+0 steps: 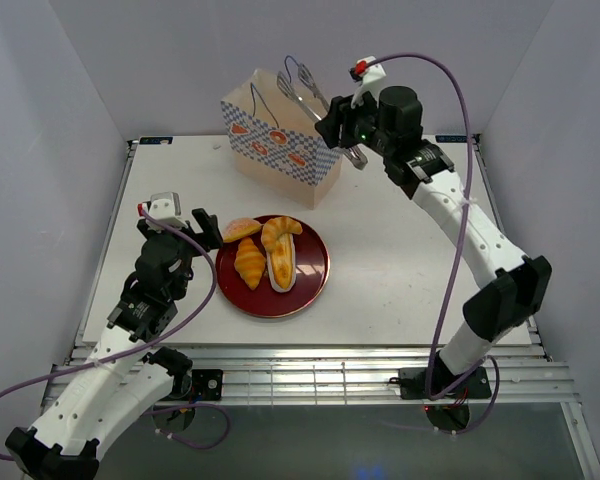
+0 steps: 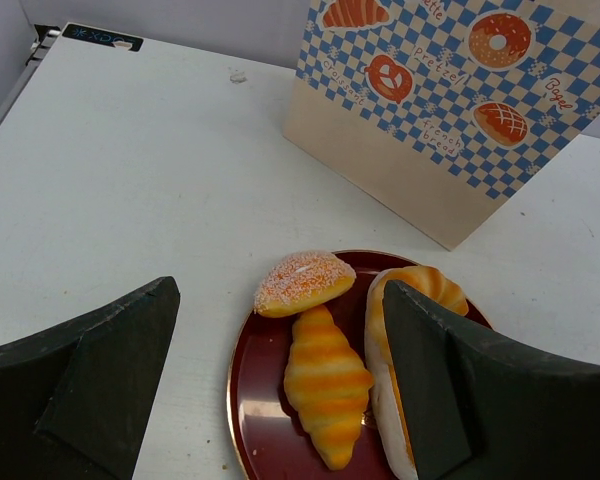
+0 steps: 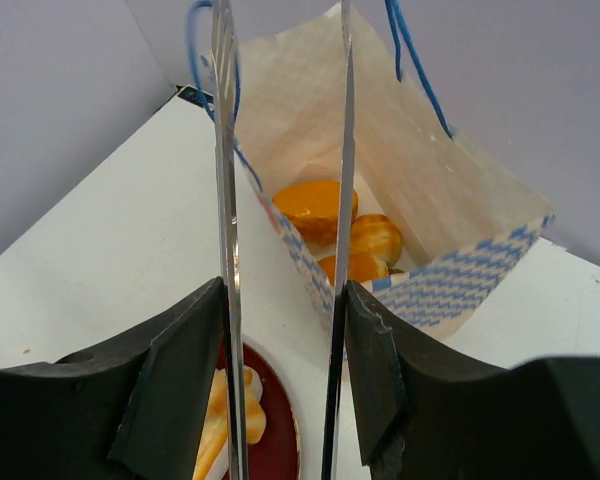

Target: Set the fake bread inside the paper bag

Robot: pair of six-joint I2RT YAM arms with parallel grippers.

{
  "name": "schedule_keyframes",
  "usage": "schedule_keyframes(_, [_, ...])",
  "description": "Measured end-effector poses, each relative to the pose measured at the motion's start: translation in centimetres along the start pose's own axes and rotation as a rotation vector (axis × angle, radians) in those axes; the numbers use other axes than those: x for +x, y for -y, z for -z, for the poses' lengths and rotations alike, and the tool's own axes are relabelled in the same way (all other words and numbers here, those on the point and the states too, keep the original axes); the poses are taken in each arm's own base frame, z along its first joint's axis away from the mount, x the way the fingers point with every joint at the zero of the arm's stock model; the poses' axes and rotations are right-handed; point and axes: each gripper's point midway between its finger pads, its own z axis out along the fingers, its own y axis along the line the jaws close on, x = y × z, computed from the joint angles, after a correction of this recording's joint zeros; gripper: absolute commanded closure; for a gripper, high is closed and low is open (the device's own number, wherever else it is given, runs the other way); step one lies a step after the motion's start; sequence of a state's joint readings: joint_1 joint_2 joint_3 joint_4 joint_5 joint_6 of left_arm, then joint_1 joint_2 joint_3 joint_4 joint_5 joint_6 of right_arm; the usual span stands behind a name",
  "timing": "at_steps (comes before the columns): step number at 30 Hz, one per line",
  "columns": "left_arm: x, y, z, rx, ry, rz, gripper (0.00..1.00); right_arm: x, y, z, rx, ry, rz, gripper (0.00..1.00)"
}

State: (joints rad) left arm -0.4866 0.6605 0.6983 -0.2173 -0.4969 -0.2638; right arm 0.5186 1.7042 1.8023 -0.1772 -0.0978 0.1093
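The right tool [image 1: 332,128] grips a pair of metal tongs [image 1: 305,92], whose arms stand parted above the open mouth of the paper bag [image 1: 280,145]. The bag is upright at the back of the surface [image 1: 400,260]. Some fake bread [image 3: 316,208] lies inside the bag. A croissant [image 1: 250,263], a sugared pastry [image 1: 242,229] and a long loaf [image 1: 280,258] sit on the red plate [image 1: 315,285]. Just beside the plate, the left tool [image 1: 192,232] hangs wide, holding nothing.

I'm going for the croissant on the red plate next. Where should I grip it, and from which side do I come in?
Take the croissant across its thick middle, coming straight down from above. It lies flat on the plate, with the cream loaf close along one long side and the sugared bun at its far tip, so a sideways approach looks blocked.
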Motion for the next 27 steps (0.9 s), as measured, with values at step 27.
schedule_keyframes(27, [0.1, -0.3, -0.2, -0.019, -0.002, -0.005, 0.07, 22.6, -7.0, 21.0, -0.192, -0.322, -0.401, 0.45])
